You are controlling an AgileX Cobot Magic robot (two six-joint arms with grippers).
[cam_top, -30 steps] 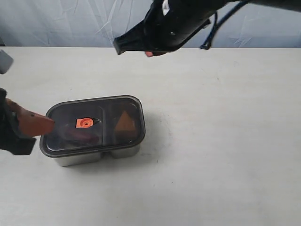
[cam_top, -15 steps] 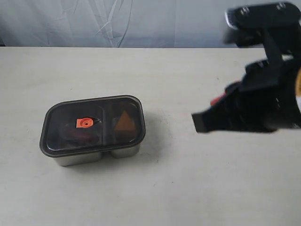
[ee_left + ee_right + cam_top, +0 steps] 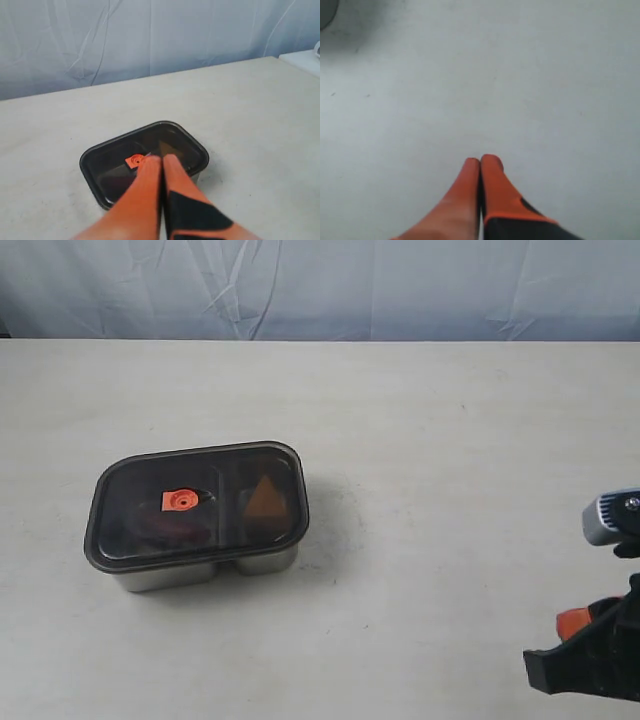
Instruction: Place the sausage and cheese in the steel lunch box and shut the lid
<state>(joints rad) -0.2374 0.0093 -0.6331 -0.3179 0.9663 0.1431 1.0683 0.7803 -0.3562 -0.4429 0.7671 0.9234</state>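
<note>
I count one steel lunch box (image 3: 170, 577) on the one counter (image 3: 450, 420), with two compartments and one lid (image 3: 215, 465) on top. That lid carries one orange valve (image 3: 178, 501). Through it I make out one cheese (image 3: 265, 500) wedge and, dimly, one sausage (image 3: 165, 528). There are two claws, the left claw (image 3: 161, 159) and the right claw (image 3: 480, 160), each with two orange fingers (image 3: 145, 190). One pale cloth (image 3: 320, 285) hangs behind.

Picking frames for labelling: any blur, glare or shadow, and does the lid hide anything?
Exterior view: sharp, evenly lit, soft shadow by the steel lunch box; cheese clear through the lid, sausage a dim red smudge. Left wrist view: left gripper close and soft. Right wrist view: slightly hazy table.
</note>
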